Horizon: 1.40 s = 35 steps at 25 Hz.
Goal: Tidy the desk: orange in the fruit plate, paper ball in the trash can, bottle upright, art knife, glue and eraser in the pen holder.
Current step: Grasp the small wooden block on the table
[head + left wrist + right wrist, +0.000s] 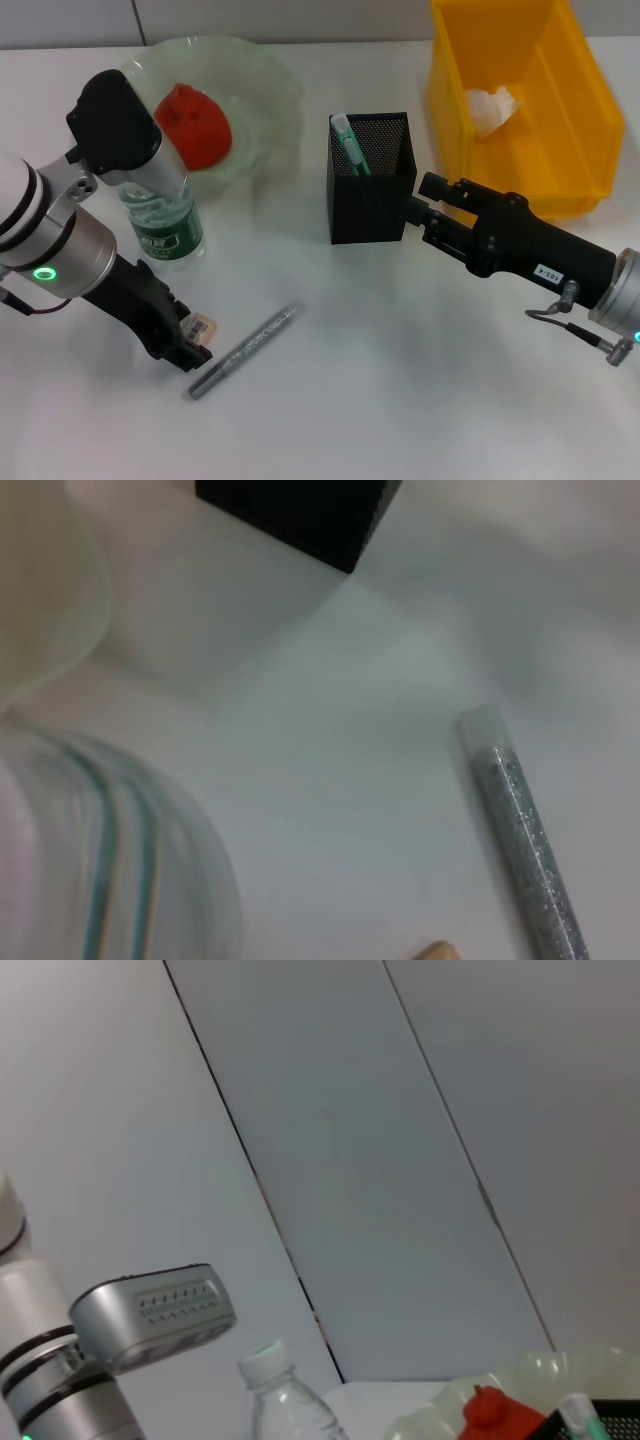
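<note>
The orange (pixel 195 125) lies in the fruit plate (pixel 265 85). In front of the plate the bottle (pixel 160 215) stands upright. The art knife (pixel 350 145) sticks up inside the pen holder (pixel 370 180). Inside the trash can (pixel 570 120) rests the paper ball (pixel 492 108). The glue (pixel 245 350) lies flat on the desk (pixel 400 380). My left gripper (pixel 192 345) is low on the desk, right at the eraser (pixel 203 327). My right gripper (pixel 420 212) hangs open and empty beside the pen holder's right wall. The left wrist view shows the glue (pixel 520 840) and a corner of the eraser (pixel 437 950).
The left forearm passes close in front of the bottle. The pen holder stands mid-desk between both arms, with the trash can at the back right. In the right wrist view the bottle cap (pixel 265 1358) and orange (pixel 490 1410) show below a grey wall.
</note>
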Each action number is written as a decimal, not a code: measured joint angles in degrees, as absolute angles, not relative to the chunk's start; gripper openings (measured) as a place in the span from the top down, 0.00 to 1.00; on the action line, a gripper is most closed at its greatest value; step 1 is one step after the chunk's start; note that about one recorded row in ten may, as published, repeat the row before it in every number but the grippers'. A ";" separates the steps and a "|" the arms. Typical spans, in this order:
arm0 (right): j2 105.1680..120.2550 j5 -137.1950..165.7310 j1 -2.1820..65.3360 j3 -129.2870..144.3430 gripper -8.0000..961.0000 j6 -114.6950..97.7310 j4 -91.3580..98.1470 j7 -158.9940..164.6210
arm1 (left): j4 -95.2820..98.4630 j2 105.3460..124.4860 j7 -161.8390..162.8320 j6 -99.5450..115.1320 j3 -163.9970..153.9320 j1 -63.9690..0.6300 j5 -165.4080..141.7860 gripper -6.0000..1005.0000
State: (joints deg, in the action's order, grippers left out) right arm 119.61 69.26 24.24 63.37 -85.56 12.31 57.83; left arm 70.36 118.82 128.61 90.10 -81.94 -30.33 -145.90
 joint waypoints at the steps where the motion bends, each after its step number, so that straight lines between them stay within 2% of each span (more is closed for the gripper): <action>1: 119.62 69.26 24.26 63.35 0.47 -85.24 12.30 57.99 | 70.23 118.82 128.44 90.05 -81.97 -30.38 -145.90 0.37; 8: 119.62 69.26 24.28 63.28 0.47 -85.18 12.30 58.08 | 70.02 118.82 128.40 89.53 -81.96 -30.52 -145.90 0.37; 10: 119.62 69.26 24.31 63.28 0.47 -85.17 12.30 58.09 | 69.46 118.82 128.28 89.24 -81.95 -30.67 -145.89 0.57; 35: 119.62 69.26 24.60 62.62 0.47 -84.98 12.16 58.19 | 67.40 118.83 126.64 87.87 -83.40 -31.56 -145.87 0.64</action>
